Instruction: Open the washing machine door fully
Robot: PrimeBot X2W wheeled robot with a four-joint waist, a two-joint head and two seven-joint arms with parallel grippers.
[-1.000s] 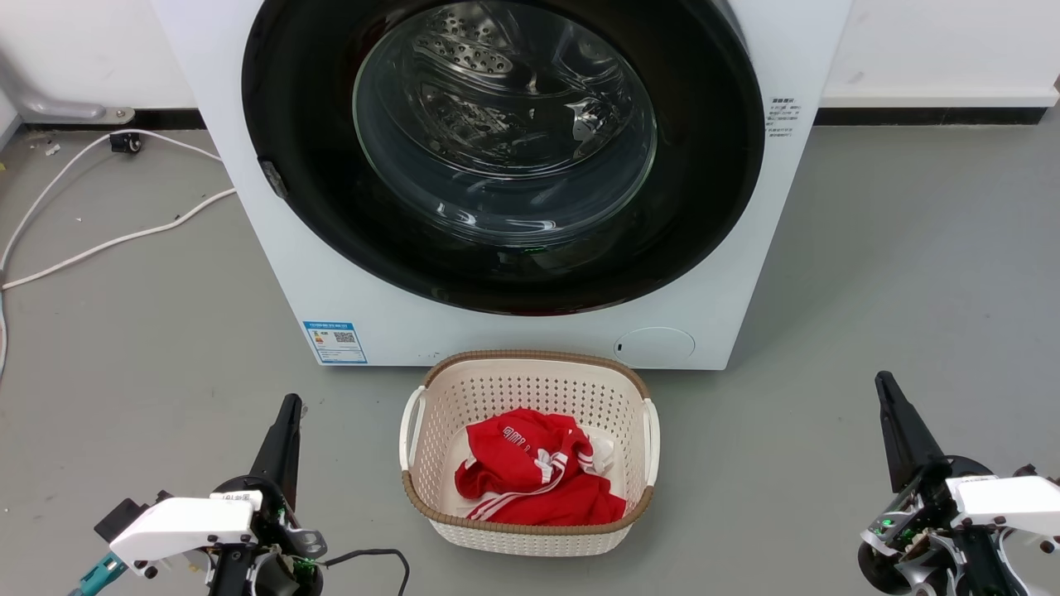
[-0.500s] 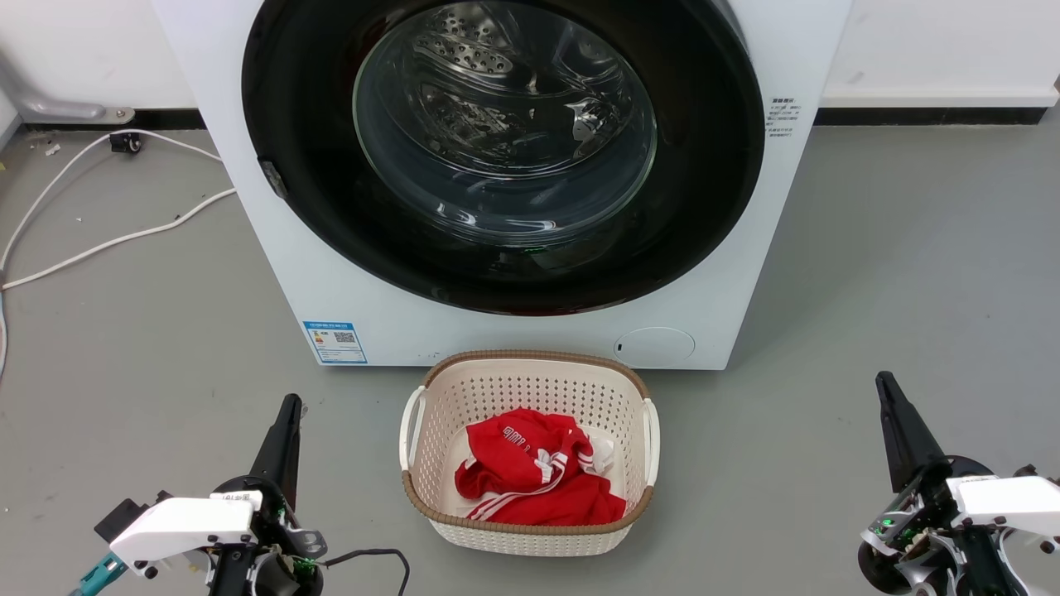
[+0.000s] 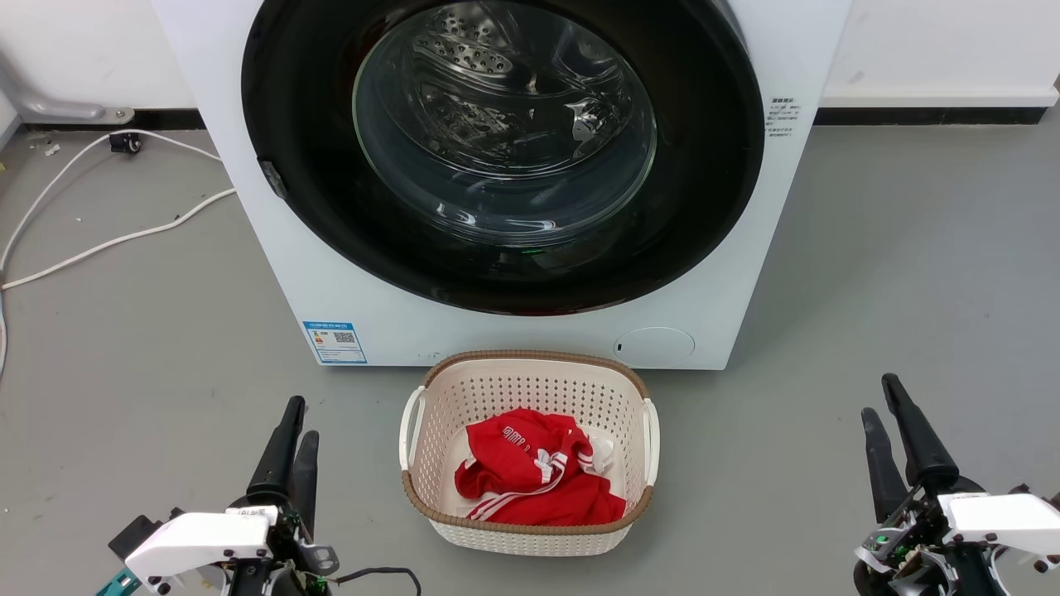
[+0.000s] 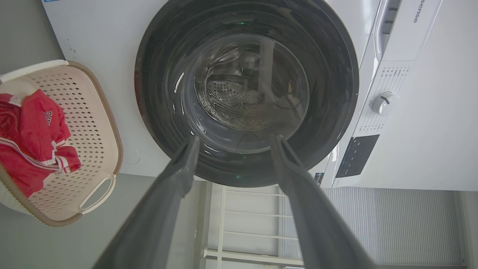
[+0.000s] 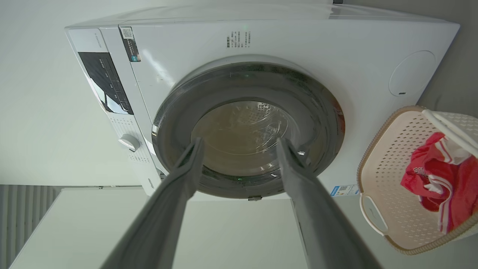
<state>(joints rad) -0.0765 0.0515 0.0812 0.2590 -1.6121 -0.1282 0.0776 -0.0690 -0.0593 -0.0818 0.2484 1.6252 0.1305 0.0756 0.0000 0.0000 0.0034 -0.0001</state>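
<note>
Head view: round, glossy black washing machine door, bulging glass centre

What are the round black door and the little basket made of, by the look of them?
The washing machine door: glossy black ring, probably plastic, around a clear bulging bowl, likely glass, given its sharp reflections. The basket: matte cream plastic, judging by its evenly moulded holes, with a brown woven-look rim.

Washing machine door: glossy black ring, clear glass bowl.
Washing machine casing: smooth white.
Drum: perforated bright metal.
Basket: cream perforated plastic.
Garment: red cloth.
Floor: matt grey.
My left end effector and right end effector: dark, matt.
</note>
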